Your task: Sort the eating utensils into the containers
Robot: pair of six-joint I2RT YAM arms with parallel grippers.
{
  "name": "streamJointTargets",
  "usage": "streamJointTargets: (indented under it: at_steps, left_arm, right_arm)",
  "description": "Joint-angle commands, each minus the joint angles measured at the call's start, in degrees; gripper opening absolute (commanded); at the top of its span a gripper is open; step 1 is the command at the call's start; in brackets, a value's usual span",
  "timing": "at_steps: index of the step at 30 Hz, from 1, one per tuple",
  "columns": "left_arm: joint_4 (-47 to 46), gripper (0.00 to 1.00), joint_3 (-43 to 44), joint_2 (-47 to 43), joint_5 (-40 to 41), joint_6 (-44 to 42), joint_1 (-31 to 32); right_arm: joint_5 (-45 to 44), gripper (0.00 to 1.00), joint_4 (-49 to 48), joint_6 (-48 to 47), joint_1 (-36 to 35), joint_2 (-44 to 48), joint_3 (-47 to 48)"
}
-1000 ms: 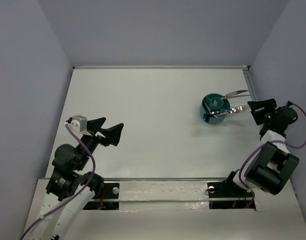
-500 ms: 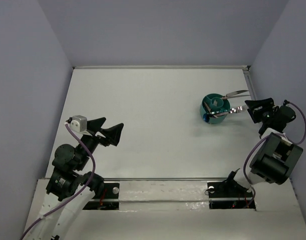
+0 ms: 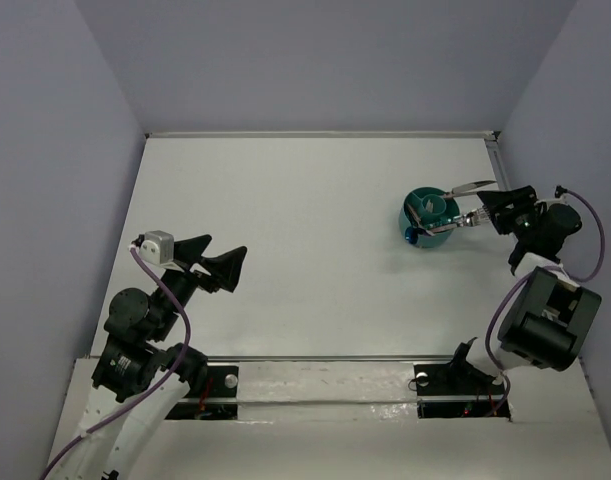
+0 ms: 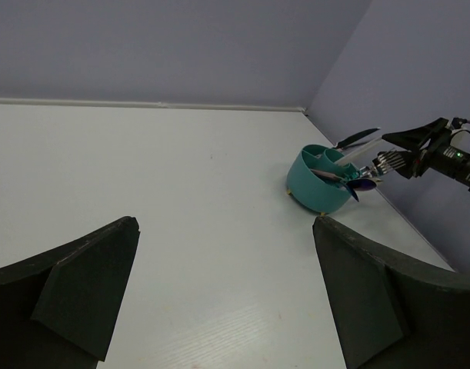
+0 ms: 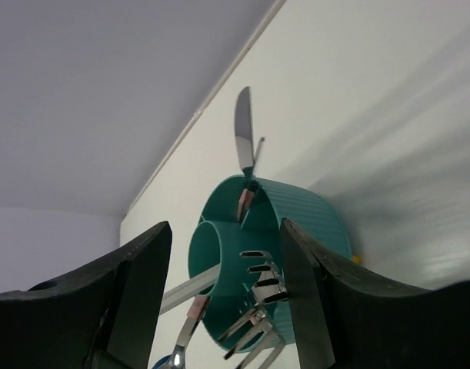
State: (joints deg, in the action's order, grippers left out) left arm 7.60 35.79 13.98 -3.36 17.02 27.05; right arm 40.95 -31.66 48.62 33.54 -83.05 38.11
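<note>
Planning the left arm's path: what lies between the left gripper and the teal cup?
Only bare table between left gripper and cup, seen in the top view.

This looks like a robotics lab test cell: a bare white table [image 3: 285, 230] is boxed in on three sides by plain lavender panels [image 3: 325, 60]. A left arm [image 3: 135, 345] and a right arm [image 3: 545, 325], both trailing cables, are bolted to a mounting rail [image 3: 325, 385] at its near edge.
</note>
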Motion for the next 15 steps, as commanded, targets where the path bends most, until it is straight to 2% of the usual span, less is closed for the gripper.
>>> streamJointTargets:
  at_steps: [1, 9, 15]
  left_arm:
    - [-2.15, 0.99, 1.56, 0.44, -0.25, -0.23, 0.37]
    - [-2.15, 0.99, 1.56, 0.44, -0.25, -0.32, 0.37]
    - [-2.06, 0.99, 1.56, 0.61, -0.07, -0.23, 0.37]
  right_arm:
    - [0.19, 0.64, -0.17, -1.51, -2.34, 4.9, 2.32]
    - [-5.16, 0.64, 8.8, -5.01, -7.34, 10.71, 3.02]
    - [-9.04, 0.73, 14.08, -7.57, -8.58, 11.77, 4.61]
